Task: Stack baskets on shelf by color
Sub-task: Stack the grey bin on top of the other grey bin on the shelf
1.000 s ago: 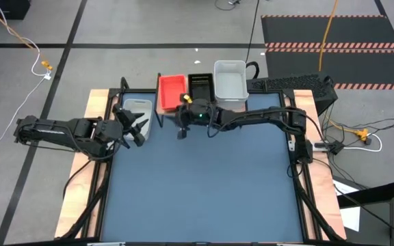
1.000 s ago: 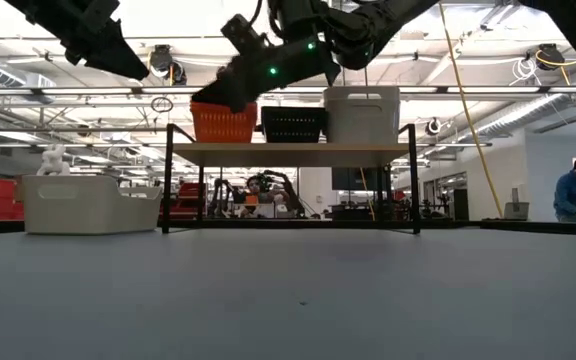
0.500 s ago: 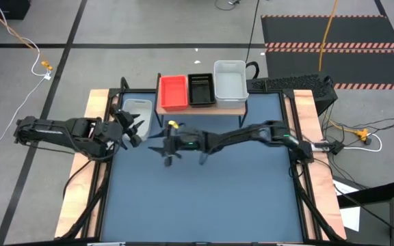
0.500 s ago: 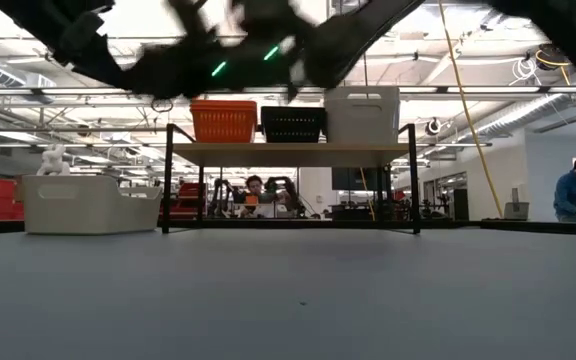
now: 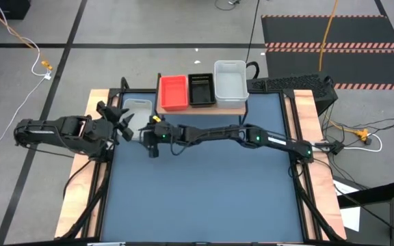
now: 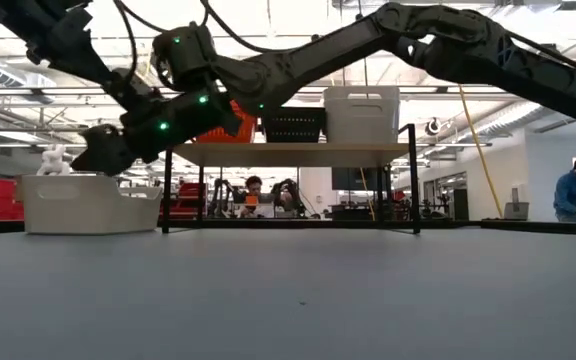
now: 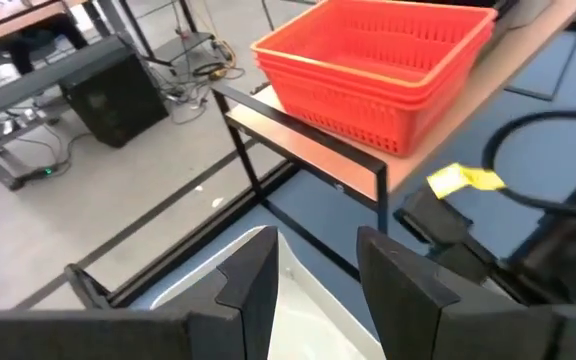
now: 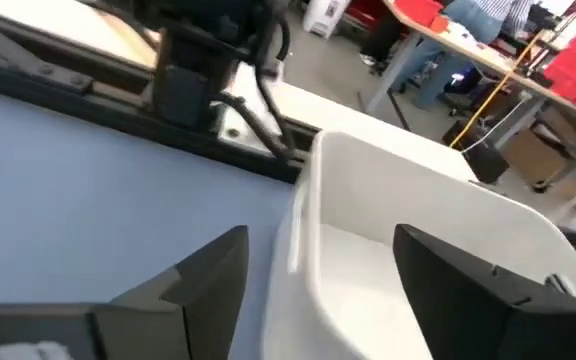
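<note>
Fingers of my right gripper [image 8: 313, 275] are spread wide, with the white basket [image 5: 137, 109] on the table just ahead of them. My left gripper [image 7: 316, 285] is spread too, right by that basket's other side. Past it I see the shelf [image 5: 200, 106] holding the red baskets [image 7: 378, 65], a black basket [image 5: 201, 89] and another white one [image 5: 230, 80].

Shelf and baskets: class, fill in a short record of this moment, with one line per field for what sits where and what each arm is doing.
shelf: holds red baskets, black baskets, white basket, side by side
loose basket: white-grey bin on the table beside the shelf
right tool: open, reaching across to the bin
left tool: open, next to the bin
stacking: one bin not yet on the shelf
</note>
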Motion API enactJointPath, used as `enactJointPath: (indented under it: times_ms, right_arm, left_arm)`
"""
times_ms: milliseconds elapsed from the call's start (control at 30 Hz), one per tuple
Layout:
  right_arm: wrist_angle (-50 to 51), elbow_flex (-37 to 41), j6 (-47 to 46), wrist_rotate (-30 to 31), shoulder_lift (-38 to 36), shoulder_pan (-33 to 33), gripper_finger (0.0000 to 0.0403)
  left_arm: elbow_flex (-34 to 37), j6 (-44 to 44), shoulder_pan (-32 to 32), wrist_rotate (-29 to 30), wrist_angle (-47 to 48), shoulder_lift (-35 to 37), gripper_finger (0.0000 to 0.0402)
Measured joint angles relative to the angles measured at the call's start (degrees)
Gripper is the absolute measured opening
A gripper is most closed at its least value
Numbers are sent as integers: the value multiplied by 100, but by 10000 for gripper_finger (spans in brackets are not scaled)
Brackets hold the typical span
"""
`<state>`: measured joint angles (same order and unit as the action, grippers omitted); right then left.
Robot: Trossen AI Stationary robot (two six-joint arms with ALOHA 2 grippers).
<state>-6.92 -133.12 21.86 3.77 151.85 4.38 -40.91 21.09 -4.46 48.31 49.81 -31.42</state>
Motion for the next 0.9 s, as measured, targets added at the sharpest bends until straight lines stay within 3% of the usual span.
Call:
enactJointPath:
  times_ms: [367,600,767,900]
  right_arm:
    - [361,114,-432,-1432,29,344,155]
    - [708,101,-597,-1496,-18,348,80]
    - [1017,119,-604,-2491,-124,359,12]
    - [1404,120,-632,-2862,-381,345,11]
  left_arm:
    - [0,-81,146,24,5,-7,140]
    - [0,-3,146,22,7,-7,140]
    - [0,0,146,22,16,-7,140]
    - [0,24,145,-25,27,-7,140]
